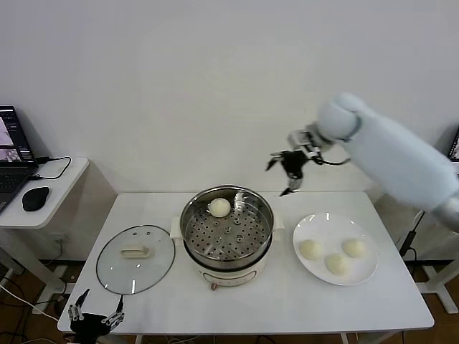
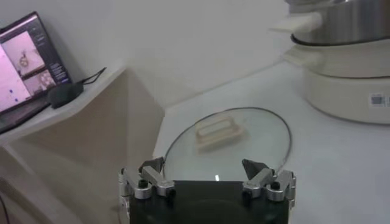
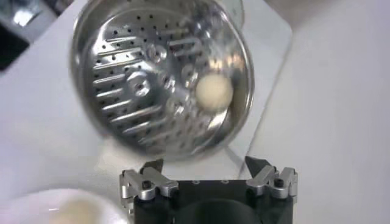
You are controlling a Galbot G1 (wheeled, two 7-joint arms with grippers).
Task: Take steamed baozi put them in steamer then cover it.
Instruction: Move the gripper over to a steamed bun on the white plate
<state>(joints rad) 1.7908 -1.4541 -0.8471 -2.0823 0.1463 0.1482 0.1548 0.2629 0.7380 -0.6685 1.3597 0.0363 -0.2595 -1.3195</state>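
One cream-white baozi (image 1: 219, 207) lies on the perforated tray at the far side of the steel steamer (image 1: 188, 223); it also shows as baozi (image 3: 214, 92) in the steamer (image 3: 109, 36). Three more baozi (image 1: 310, 249) rest on a white plate (image 1: 315, 226) to the right. The glass cover (image 1: 115, 272) with its cream handle lies flat left of the steamer, seen as cover (image 2: 268, 131). My right gripper (image 1: 285, 174) hangs open and empty in the air above the steamer's far right edge. My left gripper (image 1: 95, 314) is open at the table's front left corner, just short of the cover.
A side desk on the left carries a laptop (image 1: 13, 154) and a mouse (image 1: 35, 198). The wall stands close behind the table. The table's back edge (image 1: 287, 326) runs just behind the steamer's white base.
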